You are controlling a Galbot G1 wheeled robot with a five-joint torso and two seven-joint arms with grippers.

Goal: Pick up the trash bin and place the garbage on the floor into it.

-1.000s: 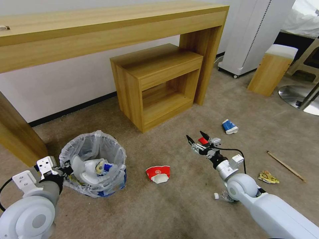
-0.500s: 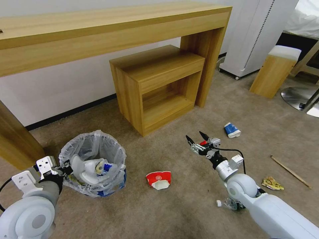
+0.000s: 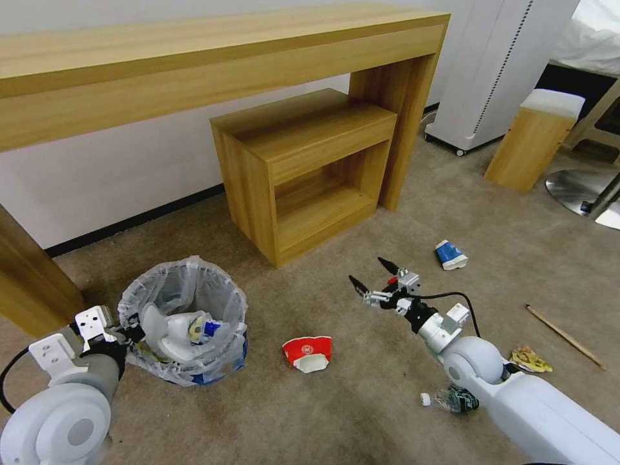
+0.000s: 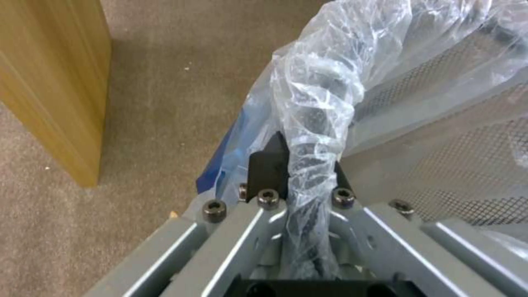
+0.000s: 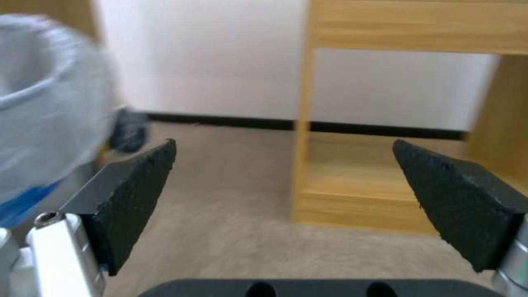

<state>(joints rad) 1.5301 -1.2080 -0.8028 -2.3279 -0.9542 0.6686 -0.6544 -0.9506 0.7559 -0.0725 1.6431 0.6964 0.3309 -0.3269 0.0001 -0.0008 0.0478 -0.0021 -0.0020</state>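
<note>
The trash bin [image 3: 184, 316], lined with a crinkly white bag, stands on the beige carpet floor [image 3: 361, 400] at the left. My left gripper [image 3: 132, 330] is shut on its near rim; the left wrist view shows the gripper [image 4: 305, 152] clamping the bunched bag [image 4: 330, 82]. My right gripper [image 3: 370, 273] hovers open and empty above the carpet, also seen in the right wrist view [image 5: 284, 144]. The garbage lies scattered: a crushed red-white cup [image 3: 307, 353], a blue-white cup [image 3: 450, 254], a small bottle [image 3: 452, 398], a yellow wrapper [image 3: 529, 359] and a wooden stick [image 3: 565, 336].
A long wooden desk [image 3: 194, 64] runs along the wall, with a low wooden shelf unit [image 3: 310, 161] under it and a desk leg [image 3: 32, 278] beside the bin. A white appliance [image 3: 497, 64], a wooden stool [image 3: 533, 142] and a metal chair base [image 3: 581, 187] stand at the right.
My right gripper has opened wider and swung slightly left. The head camera has shifted a little, and the small bottle now shows beside my right arm. The left gripper keeps its hold.
</note>
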